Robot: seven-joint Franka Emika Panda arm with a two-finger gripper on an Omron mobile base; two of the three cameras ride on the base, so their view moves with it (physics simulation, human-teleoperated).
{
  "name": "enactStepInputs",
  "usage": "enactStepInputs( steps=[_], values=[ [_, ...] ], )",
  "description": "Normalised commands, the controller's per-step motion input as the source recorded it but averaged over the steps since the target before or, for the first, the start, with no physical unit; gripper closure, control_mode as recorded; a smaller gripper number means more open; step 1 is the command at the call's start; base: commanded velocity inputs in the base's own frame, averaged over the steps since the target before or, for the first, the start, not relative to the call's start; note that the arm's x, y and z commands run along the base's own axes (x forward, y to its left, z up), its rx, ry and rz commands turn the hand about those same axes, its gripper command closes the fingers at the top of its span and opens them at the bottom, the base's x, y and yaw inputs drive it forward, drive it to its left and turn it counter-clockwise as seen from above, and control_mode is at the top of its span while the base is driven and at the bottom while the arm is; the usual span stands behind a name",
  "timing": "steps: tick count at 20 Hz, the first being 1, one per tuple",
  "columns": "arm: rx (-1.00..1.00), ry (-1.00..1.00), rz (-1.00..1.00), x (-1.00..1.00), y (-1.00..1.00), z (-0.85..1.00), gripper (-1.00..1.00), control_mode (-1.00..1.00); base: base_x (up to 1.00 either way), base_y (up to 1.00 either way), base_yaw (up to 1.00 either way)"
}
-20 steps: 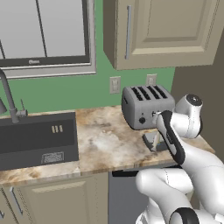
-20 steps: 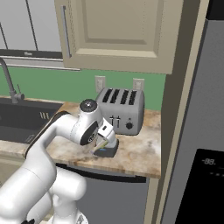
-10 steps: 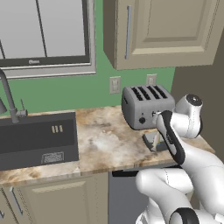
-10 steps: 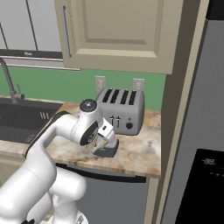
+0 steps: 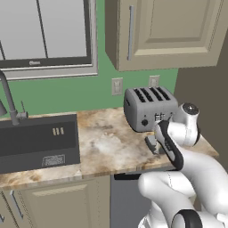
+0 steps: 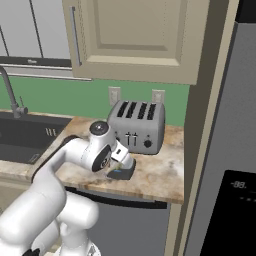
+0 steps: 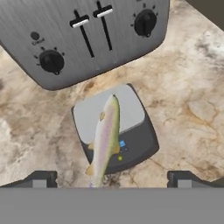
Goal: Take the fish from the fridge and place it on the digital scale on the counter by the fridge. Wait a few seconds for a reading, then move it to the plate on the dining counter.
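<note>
Dark recessed sink at far left with curved grey faucet, then beige-brown marbled counter, glossy and mottled, bare between sink and appliances. Brushed-silver four-slot toaster against green wall, two black levers and two round knobs on its front face. Just in front of toaster, digital scale: low dark-grey rounded box with pale flat top. Fish lying lengthwise across scale, slender, yellow-green and whitish with pinkish flank, tail overhanging the near edge toward the hand. Gripper hovering above the scale and fish, jaws spread wide, fish's tail end between them, dark fingertips apart from fish on either side. White arm folded low over counter's front edge, elbow bent. Further right, narrow strip of open counter, then tall grey fridge closing off that side.
</note>
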Motion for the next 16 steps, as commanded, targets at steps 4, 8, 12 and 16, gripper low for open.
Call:
enactStepInputs(
  steps=[4, 8, 12, 16],
  values=[
    [-0.04, 0.00, -0.01, 0.27, 0.03, -0.53, -1.00, -1.00, 0.00, 0.00, 0.00],
    [0.00, 0.00, 0.00, 0.38, 0.02, -0.40, -1.00, -1.00, 0.00, 0.00, 0.00],
    [0.00, 0.02, 0.00, 0.39, 0.00, -0.23, -1.00, -1.00, 0.00, 0.00, 0.00],
    [0.00, 0.04, 0.00, 0.36, 0.00, -0.18, -1.00, -1.00, 0.00, 0.00, 0.00]
  ],
)
